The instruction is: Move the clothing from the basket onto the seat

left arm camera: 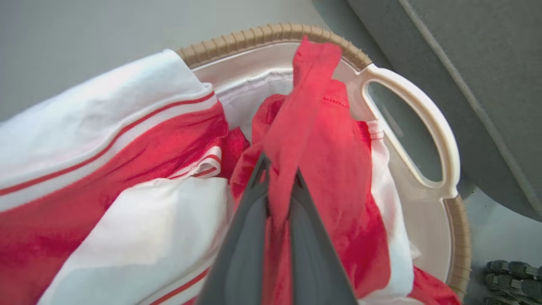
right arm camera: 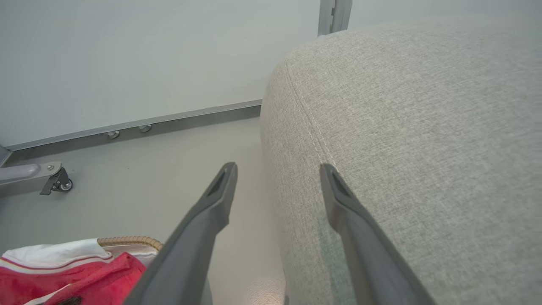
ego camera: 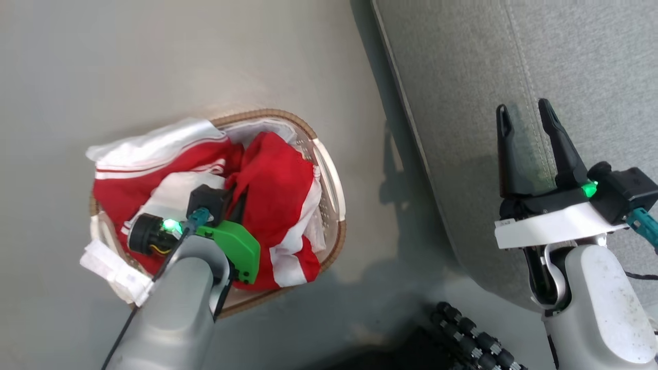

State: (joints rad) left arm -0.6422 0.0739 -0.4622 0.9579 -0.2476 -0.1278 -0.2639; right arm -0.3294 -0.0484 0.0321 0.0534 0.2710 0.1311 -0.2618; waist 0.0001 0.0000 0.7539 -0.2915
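Observation:
Red clothing (ego camera: 277,180) with white panels and striped trim fills the white basket (ego camera: 331,169) with its brown woven rim, standing on the floor left of the grey seat (ego camera: 514,61). My left gripper (left arm camera: 279,178) reaches down into the basket and is shut on a raised fold of red clothing (left arm camera: 313,106); in the head view its fingers partly show beyond the wrist. My right gripper (ego camera: 524,115) hovers open over the seat's left part, holding nothing. In the right wrist view its fingers (right arm camera: 220,190) straddle the seat's rounded edge (right arm camera: 288,140), with the clothing (right arm camera: 80,271) at lower left.
The basket's handle opening (left arm camera: 406,131) faces the seat. A white folded label or cloth (ego camera: 115,272) hangs off the basket's near-left rim. A dark ribbed part of my base (ego camera: 468,334) lies at the bottom. A frame with a caster (right arm camera: 57,182) stands by the far wall.

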